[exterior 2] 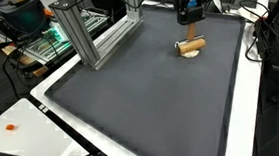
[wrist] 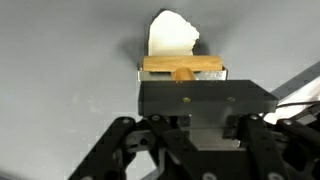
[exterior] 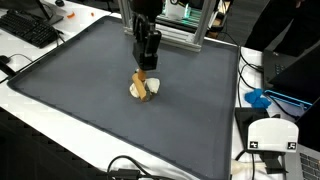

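Wooden tool [exterior: 146, 88], over the mat [exterior: 80, 95], held in the gripper [exterior: 148, 66].
Tool is held upright with a white piece [wrist: 170, 35] touching it. The fingers are set narrow directly above, tips at the tool's top in the wrist view; they clamp its upright handle. Step judged: pressing the white piece with the tool. Next move calls for a firm hold while pressing on. A metal frame [exterior 2: 91, 37] stands on the bench [exterior: 15, 112].

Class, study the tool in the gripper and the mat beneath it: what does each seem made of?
The wooden tool looks like bare light wood: tan, matte, no gloss. The white piece against it is unclear, perhaps plastic or foam. The mat seems rubbery or foam: dark grey with a dull surface.
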